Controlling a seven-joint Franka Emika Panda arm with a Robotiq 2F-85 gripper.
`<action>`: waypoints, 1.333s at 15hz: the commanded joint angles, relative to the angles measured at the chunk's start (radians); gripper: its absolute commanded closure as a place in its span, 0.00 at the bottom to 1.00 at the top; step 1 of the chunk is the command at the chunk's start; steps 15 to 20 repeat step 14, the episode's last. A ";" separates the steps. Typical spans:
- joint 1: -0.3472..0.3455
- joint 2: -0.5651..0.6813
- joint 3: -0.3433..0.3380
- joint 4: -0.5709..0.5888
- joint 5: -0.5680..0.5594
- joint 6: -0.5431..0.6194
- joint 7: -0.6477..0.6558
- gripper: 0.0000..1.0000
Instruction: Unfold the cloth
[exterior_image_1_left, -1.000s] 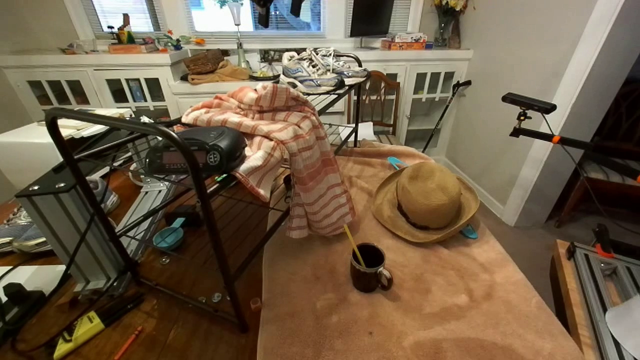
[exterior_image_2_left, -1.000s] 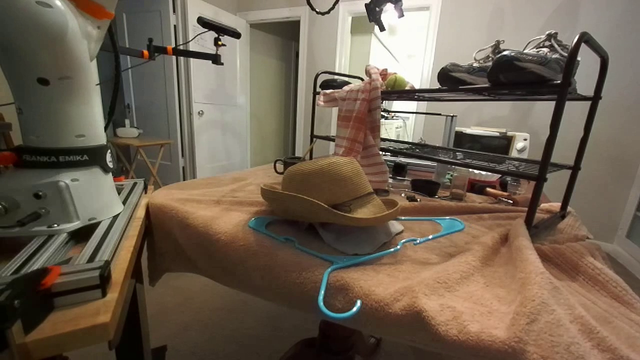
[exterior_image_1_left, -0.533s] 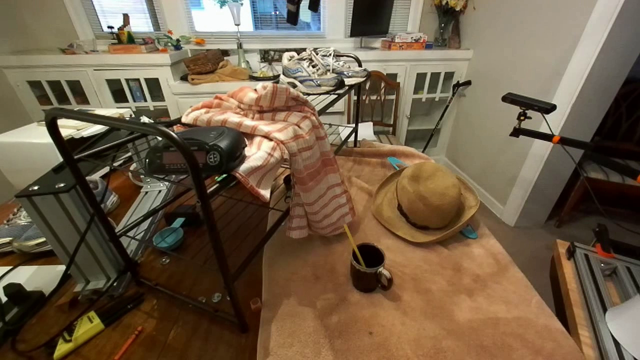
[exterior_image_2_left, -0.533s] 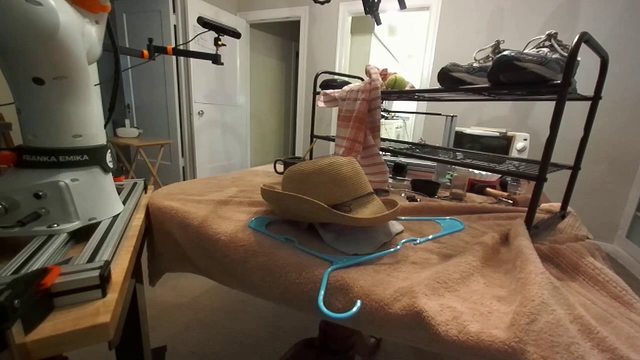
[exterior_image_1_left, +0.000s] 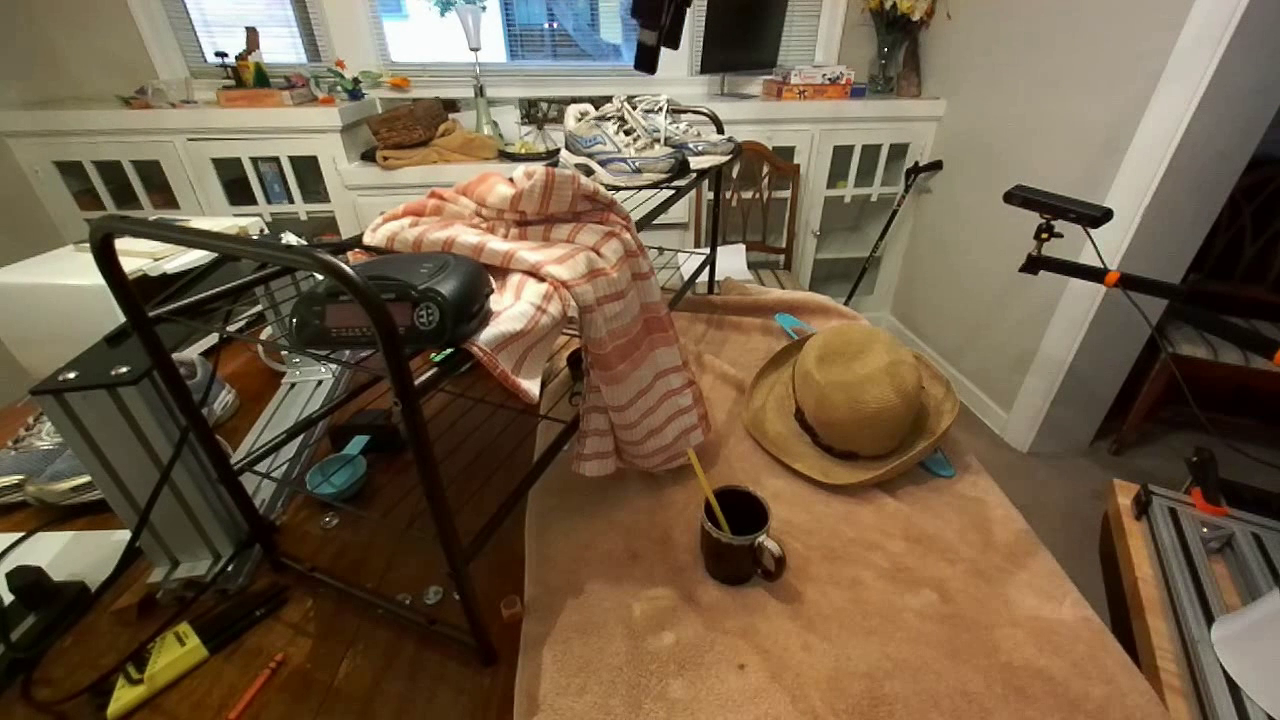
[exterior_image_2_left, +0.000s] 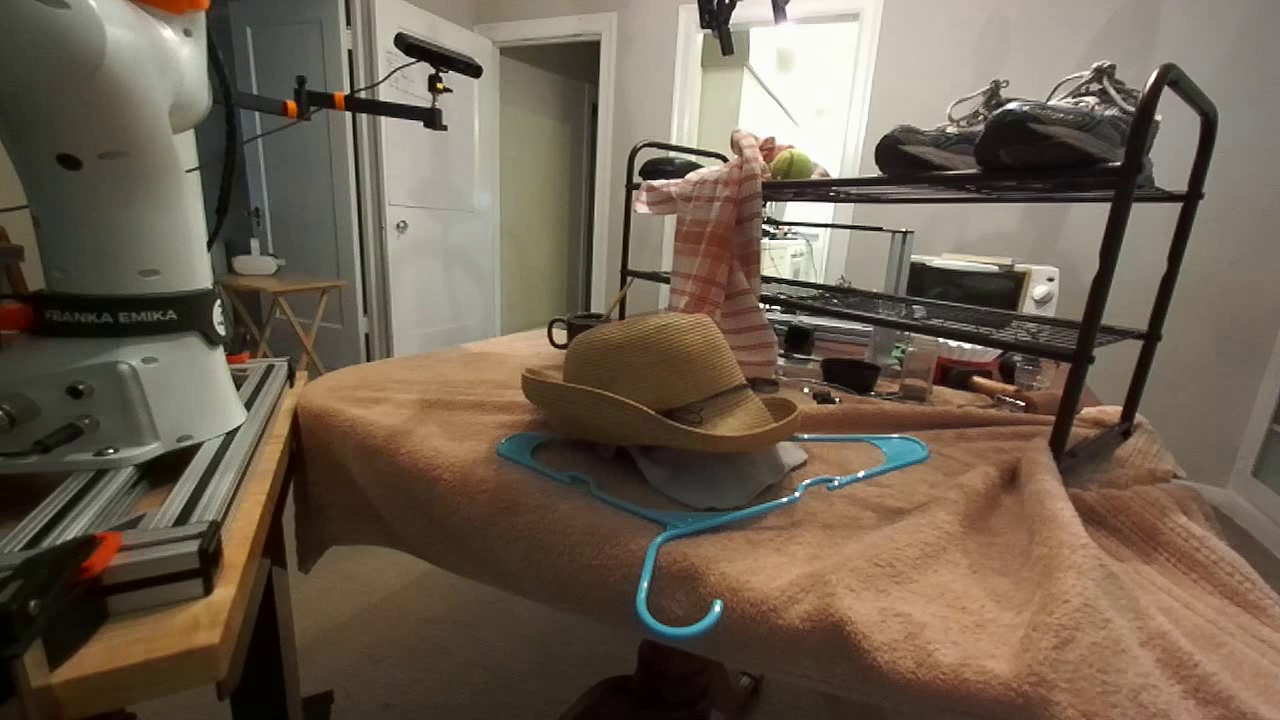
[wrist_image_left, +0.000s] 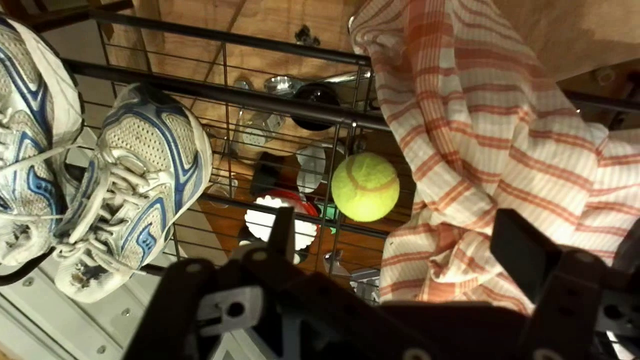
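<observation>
The cloth (exterior_image_1_left: 600, 280), with salmon-pink and cream stripes, lies rumpled over the top of a black rack, and a long fold hangs down the rack's side towards the table. It also shows in an exterior view (exterior_image_2_left: 712, 240) and on the right of the wrist view (wrist_image_left: 500, 130). My gripper (wrist_image_left: 395, 225) is open and empty, its fingers wide apart above the rack. In the wrist view the right finger overlaps the cloth, with no contact visible. My gripper also shows at the top edge of both exterior views (exterior_image_1_left: 660, 35) (exterior_image_2_left: 748, 25), well above the cloth.
The rack (exterior_image_2_left: 1000, 190) also bears a tennis ball (wrist_image_left: 365, 187) beside the cloth, sneakers (wrist_image_left: 145, 175) and a black clock radio (exterior_image_1_left: 390, 300). On the blanketed table (exterior_image_1_left: 860, 600) are a straw hat (exterior_image_1_left: 855, 400), a mug (exterior_image_1_left: 735, 535) with a yellow stick, and a blue hanger (exterior_image_2_left: 690, 520).
My gripper has moved to the right and slightly down in an exterior view, staying high above the rack. The cloth and other objects have not moved.
</observation>
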 joint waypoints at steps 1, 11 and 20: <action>-0.033 -0.114 -0.005 -0.179 0.075 0.062 -0.016 0.00; 0.016 -0.235 -0.133 -0.399 0.199 0.290 -0.051 0.00; 0.022 -0.244 -0.145 -0.411 0.199 0.299 -0.055 0.00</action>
